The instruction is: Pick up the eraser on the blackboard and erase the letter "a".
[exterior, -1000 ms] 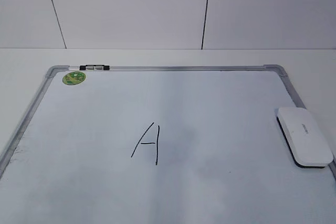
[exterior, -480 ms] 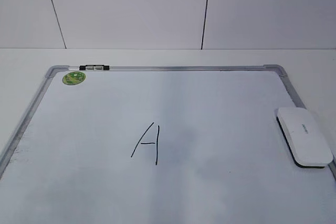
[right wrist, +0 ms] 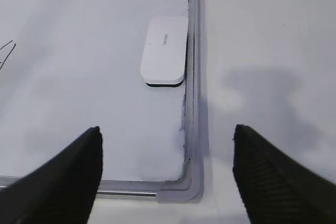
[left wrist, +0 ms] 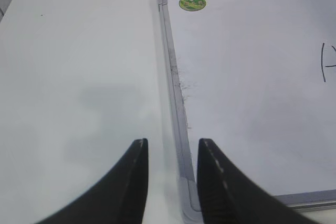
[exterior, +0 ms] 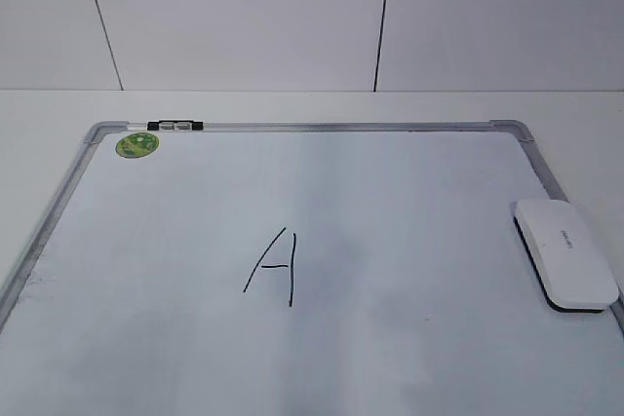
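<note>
The white eraser (exterior: 565, 253) lies flat on the blackboard (exterior: 390, 192), a white dry-erase board, against its right frame edge. It also shows in the right wrist view (right wrist: 165, 51). A tall angular capital "A" (exterior: 275, 268) is drawn at the board's middle. No small lowercase "a" shows in any view. My right gripper (right wrist: 167, 129) is wide open and empty above the board's near right corner, short of the eraser. My left gripper (left wrist: 173, 142) is open and empty over the board's near left corner. Neither gripper shows in the exterior view.
A round green sticker (exterior: 137, 145) sits at the board's far left corner, beside a black clip (exterior: 175, 126) on the top frame. The board lies on a white table (left wrist: 79, 77). A white panelled wall (exterior: 244, 17) stands behind.
</note>
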Controlling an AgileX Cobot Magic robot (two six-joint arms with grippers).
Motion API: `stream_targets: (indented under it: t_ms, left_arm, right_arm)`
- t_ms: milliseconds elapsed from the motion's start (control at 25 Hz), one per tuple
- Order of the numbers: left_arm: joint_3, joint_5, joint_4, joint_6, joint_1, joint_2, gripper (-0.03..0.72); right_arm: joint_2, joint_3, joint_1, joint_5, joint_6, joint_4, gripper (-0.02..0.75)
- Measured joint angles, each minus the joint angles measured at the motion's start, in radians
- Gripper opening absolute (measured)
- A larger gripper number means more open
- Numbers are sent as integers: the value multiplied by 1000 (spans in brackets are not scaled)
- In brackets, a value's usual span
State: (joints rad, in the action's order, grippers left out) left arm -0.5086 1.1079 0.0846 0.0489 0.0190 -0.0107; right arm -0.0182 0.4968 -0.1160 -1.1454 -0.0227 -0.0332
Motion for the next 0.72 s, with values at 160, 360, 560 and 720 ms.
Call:
stream_targets:
  t_ms: [160, 360, 560, 720]
  left_arm:
    - [0, 0, 0, 0, -15, 0, 238]
    - [0, 0, 0, 0, -19, 0, 238]
    - [0, 0, 0, 0, -19, 0, 235]
    - [0, 0, 0, 0, -19, 0, 235]
  right_arm:
    - [0, 0, 27, 0, 0, 0, 592]
    - [0, 0, 59, 0, 0, 0, 592]
    - [0, 0, 72, 0, 0, 0, 592]
    - [0, 0, 72, 0, 0, 0, 592]
